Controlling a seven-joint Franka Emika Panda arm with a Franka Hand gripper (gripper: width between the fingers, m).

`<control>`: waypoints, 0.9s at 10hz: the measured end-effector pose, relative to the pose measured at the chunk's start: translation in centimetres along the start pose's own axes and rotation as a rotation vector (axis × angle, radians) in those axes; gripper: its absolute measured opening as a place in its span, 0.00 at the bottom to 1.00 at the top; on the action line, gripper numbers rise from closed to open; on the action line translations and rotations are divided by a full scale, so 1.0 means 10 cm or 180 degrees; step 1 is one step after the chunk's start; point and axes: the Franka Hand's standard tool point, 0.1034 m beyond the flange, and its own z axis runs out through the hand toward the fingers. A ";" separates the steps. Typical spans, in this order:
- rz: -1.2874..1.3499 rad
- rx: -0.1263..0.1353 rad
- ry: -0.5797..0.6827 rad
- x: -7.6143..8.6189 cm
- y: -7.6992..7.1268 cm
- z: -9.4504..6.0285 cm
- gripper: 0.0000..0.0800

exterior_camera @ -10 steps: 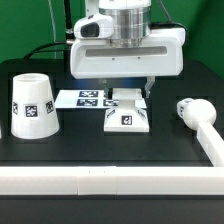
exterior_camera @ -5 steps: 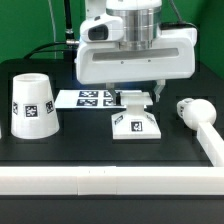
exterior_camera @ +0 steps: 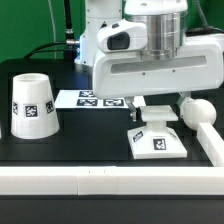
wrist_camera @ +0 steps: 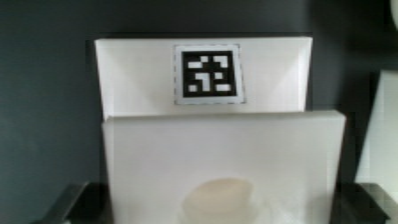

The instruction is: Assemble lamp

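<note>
Reading from the exterior view's left: shade [exterior_camera: 30, 105] upright, white sheet of printed tags next, then my gripper [exterior_camera: 158, 106] clamping the base [exterior_camera: 155, 143] by its side edges, near the front rail [exterior_camera: 100, 182]; bulb [exterior_camera: 197, 110] just beside, tight on that side.

bulb [exterior_camera: 198, 110] in plain view beside gripper, base [wrist_camera: 205, 150] whole in exterior view; claw [exterior_camera: 158, 106] tips obscured

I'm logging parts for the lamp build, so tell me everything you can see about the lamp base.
The lamp base is white and plastic-looking: a flat square slab with a raised block, a round socket on top and a black-and-white square tag. It sits flat on the black table, toward the exterior view's right. The gripper stands over it, fingers flanking the raised block, seemingly clamped on it.
</note>
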 end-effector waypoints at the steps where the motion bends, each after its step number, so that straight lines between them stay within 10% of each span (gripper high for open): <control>1: -0.0012 0.0007 0.0036 0.09 -0.03 0.00 0.67; 9: 0.0146 0.0044 0.0151 0.68 -0.28 0.00 0.67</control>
